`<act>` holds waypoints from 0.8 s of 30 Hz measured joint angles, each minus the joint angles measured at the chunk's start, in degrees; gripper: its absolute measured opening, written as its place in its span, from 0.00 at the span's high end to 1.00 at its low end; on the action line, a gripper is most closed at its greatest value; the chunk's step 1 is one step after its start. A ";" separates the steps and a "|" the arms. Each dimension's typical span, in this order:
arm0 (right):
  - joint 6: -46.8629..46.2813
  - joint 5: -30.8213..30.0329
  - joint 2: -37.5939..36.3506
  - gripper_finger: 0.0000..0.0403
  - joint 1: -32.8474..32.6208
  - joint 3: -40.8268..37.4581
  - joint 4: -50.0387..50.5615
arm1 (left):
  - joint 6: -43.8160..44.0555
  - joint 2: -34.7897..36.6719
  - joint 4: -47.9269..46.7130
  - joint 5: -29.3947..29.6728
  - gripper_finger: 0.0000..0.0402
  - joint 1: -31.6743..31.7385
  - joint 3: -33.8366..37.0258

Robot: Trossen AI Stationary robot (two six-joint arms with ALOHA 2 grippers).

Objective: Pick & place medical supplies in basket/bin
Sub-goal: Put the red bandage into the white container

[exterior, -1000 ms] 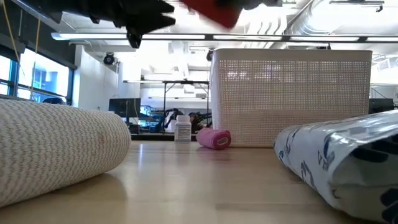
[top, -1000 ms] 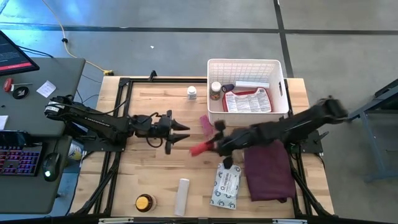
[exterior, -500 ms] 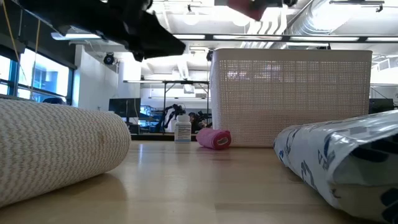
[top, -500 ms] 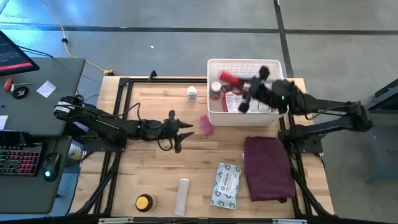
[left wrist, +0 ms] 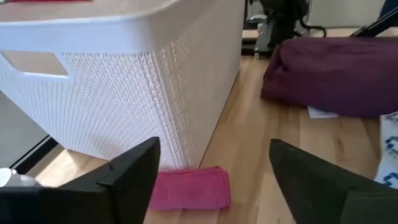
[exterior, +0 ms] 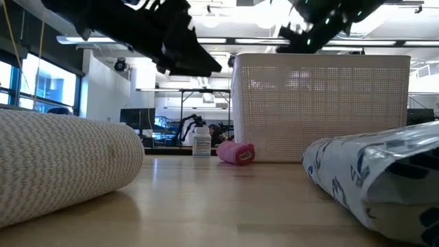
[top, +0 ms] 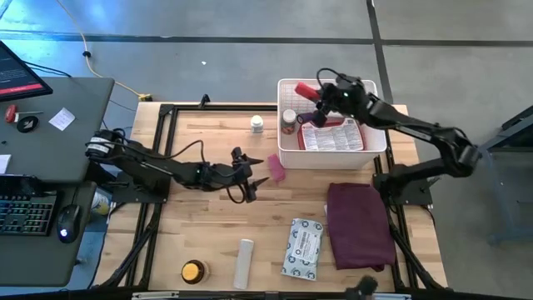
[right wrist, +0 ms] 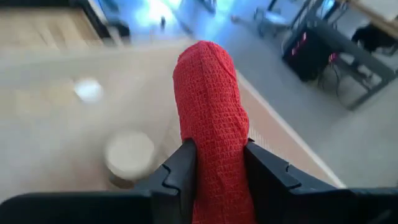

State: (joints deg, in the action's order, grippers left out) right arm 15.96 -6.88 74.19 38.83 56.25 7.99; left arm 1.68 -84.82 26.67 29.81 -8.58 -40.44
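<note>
A red bandage roll point(right wrist: 208, 106) is held by my right gripper point(right wrist: 217, 158) over the far left part of the white basket point(top: 284, 133), which holds a red first-aid case point(top: 331, 136) and a small bottle point(top: 288, 118). In the high view the roll point(top: 306, 89) sticks out from that gripper point(top: 321, 96). A pink roll point(left wrist: 189, 186) lies on the table against the basket's left wall point(left wrist: 137, 81). My left gripper point(left wrist: 212, 149) hangs open just left of the pink roll point(top: 275, 167) and above it, touching nothing. My right gripper pinches the red roll's near end point(right wrist: 214, 165) between its two fingers, one on each side. The fingers come from the table's right, slanting a little down. The roll runs on past the fingertips along their line, lifted clear above the basket.
A white bottle point(top: 256, 124) stands left of the basket. A maroon cloth point(top: 360, 225), a grey-white packet point(top: 301, 247), a white roll point(top: 243, 262) and an orange-lidded tin point(top: 193, 271) lie toward the near edge.
My right gripper has swung from the table's middle toward the far edge, carrying the red roll over the basket. My left gripper has gone right toward the pink roll, sunk a little, and opened.
</note>
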 joint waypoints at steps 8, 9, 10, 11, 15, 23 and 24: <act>5.47 0.09 8.44 0.73 4.97 0.00 0.01 | 1.26 -3.55 0.23 3.49 0.06 1.71 -1.31; 5.58 0.38 8.87 0.73 5.19 0.00 -0.08 | 1.62 -4.05 0.37 2.99 0.06 2.21 -1.31; 5.68 0.60 9.13 0.73 5.46 0.00 -0.07 | 1.79 -4.64 0.37 2.32 0.05 2.48 -1.33; 5.74 0.95 9.28 0.73 5.63 0.00 -0.06 | 1.80 -5.35 0.28 2.14 0.06 2.73 -1.33; 5.52 2.80 9.05 0.69 5.86 0.00 -0.07 | 3.20 -7.78 0.23 1.99 0.08 3.40 -1.33; 5.08 4.03 8.98 0.51 5.81 0.00 -0.06 | 7.70 -9.11 0.58 2.51 0.11 4.59 -1.32; 5.05 4.07 8.94 0.49 5.81 0.00 0.12 | 8.05 -9.11 0.62 2.49 0.11 4.58 -1.33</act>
State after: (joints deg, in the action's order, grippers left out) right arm 21.00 -2.81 83.13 44.64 56.25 8.11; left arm 9.73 -93.93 27.28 32.29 -3.99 -41.78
